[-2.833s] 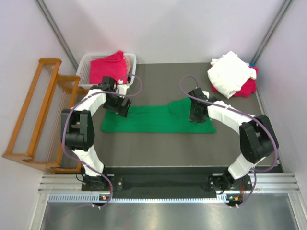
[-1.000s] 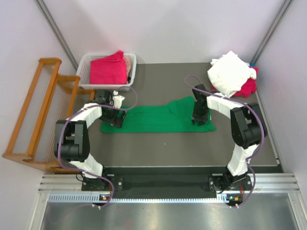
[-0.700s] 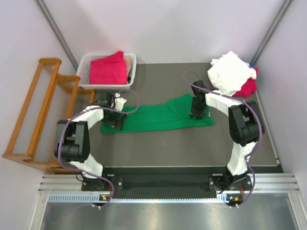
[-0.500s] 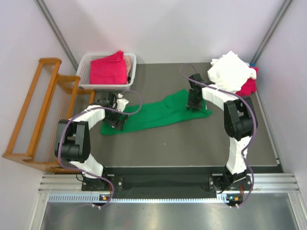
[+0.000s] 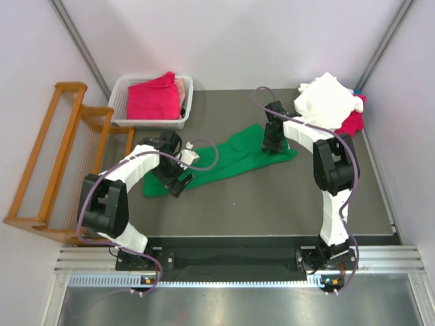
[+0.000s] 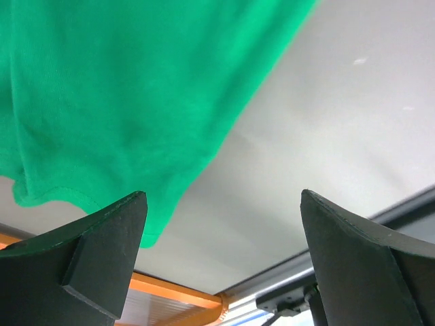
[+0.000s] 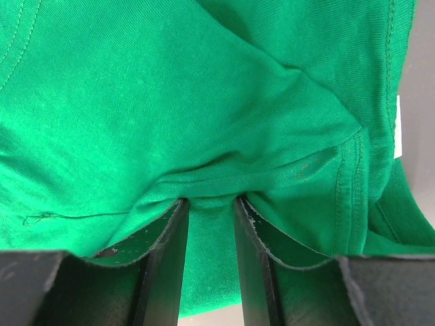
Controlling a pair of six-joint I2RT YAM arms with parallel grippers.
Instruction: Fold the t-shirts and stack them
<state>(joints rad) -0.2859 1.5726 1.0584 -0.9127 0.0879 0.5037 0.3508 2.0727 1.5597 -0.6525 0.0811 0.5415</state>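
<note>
- Orange wooden rack (image 5: pixel 51 163) stands off the table's (image 5: pixel 272 210) left edge.
- White slatted basket (image 5: pixel 121 88) sits at the far left corner, with a crimson t-shirt (image 5: pixel 153 98) heaped inside it.
- Left gripper (image 5: pixel 177 182) hangs above the near-left end of the green t-shirt (image 5: pixel 231 159). Its claw is spread wide and holds nothing. In the left wrist view the gripper (image 6: pixel 224 224) has bare table between its two fingers (image 6: pixel 102 258), and the green hem (image 6: pixel 81 197) ends just beside the left one.
- A second ago this gripper sat a little farther left and farther away, over the same end of the cloth. It has since shifted near and to the right.
- The green t-shirt now lies on a slant, its left end near and its right end far. A second ago it lay straight across the table from left to right, so the right end has been drawn toward the far right corner.
- Right gripper (image 5: pixel 270 145) is on the far-right part of the green t-shirt. The right wrist view shows it (image 7: pixel 209 202) pinching a raised fold of green cloth between its fingers (image 7: pixel 166 238).
- It has travelled away from the arm bases since a second ago, taking the cloth with it.
- A white t-shirt (image 5: pixel 326 102) lies bunched on a red t-shirt (image 5: pixel 352 123) in the far right corner, just beyond the green one.
</note>
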